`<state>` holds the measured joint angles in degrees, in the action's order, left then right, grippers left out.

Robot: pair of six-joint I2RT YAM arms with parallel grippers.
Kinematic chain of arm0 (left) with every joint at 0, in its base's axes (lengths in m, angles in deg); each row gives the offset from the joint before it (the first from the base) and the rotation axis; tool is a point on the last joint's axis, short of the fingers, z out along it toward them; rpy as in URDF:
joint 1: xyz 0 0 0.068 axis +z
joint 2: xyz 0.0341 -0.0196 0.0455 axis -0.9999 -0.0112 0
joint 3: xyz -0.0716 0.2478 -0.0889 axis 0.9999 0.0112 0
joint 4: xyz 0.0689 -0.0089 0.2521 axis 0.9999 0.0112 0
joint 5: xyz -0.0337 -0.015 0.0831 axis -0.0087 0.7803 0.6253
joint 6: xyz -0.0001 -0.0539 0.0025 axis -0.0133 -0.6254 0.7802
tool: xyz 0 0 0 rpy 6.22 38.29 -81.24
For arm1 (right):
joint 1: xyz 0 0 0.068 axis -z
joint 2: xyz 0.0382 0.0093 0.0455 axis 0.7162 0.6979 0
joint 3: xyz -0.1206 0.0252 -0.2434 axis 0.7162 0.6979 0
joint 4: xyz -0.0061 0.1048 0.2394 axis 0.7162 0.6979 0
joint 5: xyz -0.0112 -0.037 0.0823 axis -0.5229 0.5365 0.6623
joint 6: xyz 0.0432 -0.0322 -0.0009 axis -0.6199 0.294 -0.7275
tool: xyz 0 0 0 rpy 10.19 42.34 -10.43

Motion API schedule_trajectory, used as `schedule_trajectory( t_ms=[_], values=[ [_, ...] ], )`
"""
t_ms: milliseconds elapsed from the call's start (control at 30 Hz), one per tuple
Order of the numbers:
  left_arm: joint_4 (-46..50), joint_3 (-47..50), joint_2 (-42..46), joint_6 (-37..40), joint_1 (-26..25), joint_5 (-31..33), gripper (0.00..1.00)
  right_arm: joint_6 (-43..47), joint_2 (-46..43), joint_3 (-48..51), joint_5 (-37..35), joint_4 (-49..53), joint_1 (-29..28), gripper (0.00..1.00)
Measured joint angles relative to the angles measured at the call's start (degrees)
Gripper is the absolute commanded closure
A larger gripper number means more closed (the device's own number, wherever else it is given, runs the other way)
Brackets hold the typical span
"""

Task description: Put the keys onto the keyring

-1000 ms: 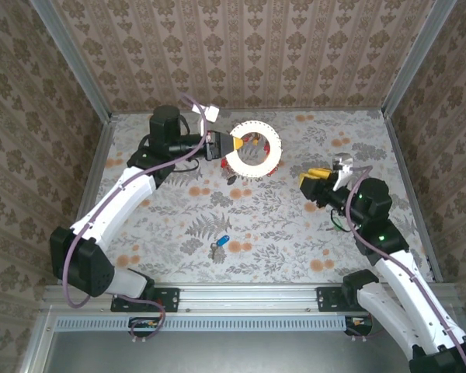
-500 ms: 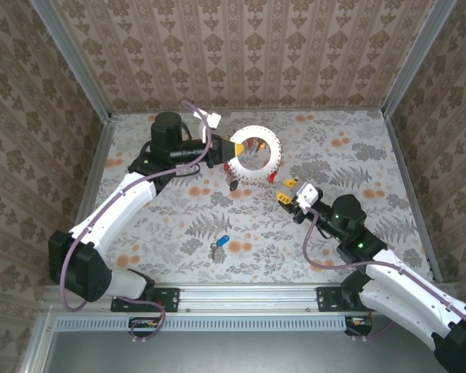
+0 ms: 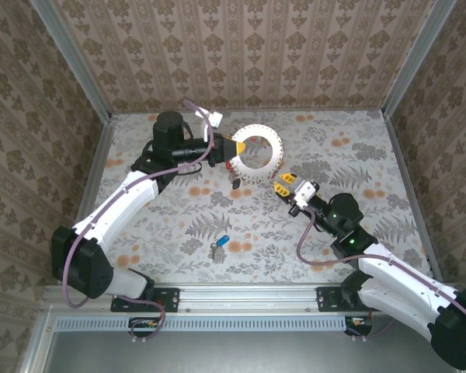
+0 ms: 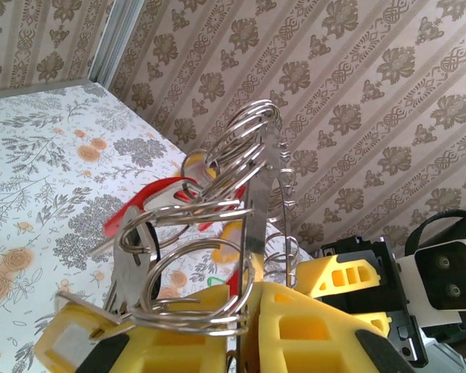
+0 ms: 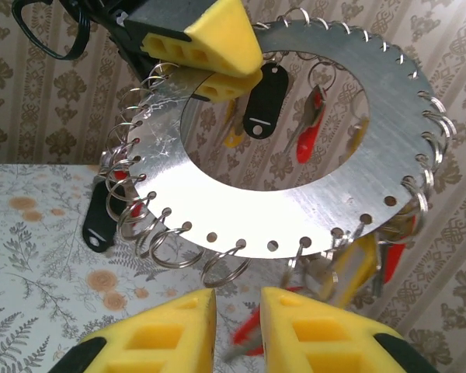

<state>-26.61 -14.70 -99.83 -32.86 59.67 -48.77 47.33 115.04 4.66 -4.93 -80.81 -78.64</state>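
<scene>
Left pincer [image 3: 234, 146], yellow-fingered, is clenched on the rim of the keyring [image 3: 273, 155]. The keyring is a flat silver metal disc with a wide central hole, its edge punched with holes. Small wire split rings hang from these and carry red, black and yellow key heads. The disc stands tilted up on edge beyond this pincer's tips, clear of the surface.

Right pincer [image 3: 283, 185], also yellow-fingered, sits just under the disc's lower rim. Its fingers stand a narrow gap apart with nothing plainly between them, and the dangling split rings hang just above its tips.

A small silver key with a blue plastic head [image 3: 221, 242] lies flat well to the left of the right pincer, nearer the arm bases and apart from both pincers.

Beneath the pincers spreads a floral-printed tabletop [image 3: 179, 217]. Brown damask-patterned wallpapered walls [image 3: 256, 47] enclose it on three sides.
</scene>
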Motion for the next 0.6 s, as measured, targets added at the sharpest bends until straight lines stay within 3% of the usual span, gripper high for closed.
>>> schedule_trajectory(
  t_ms=[600],
  values=[
    [0.0, 0.0, 0.0, 0.0, 0.0, -0.4, 1.0, -2.0, 5.6, -1.4, 0.4, -2.9, 0.0, 0.77]
  ],
)
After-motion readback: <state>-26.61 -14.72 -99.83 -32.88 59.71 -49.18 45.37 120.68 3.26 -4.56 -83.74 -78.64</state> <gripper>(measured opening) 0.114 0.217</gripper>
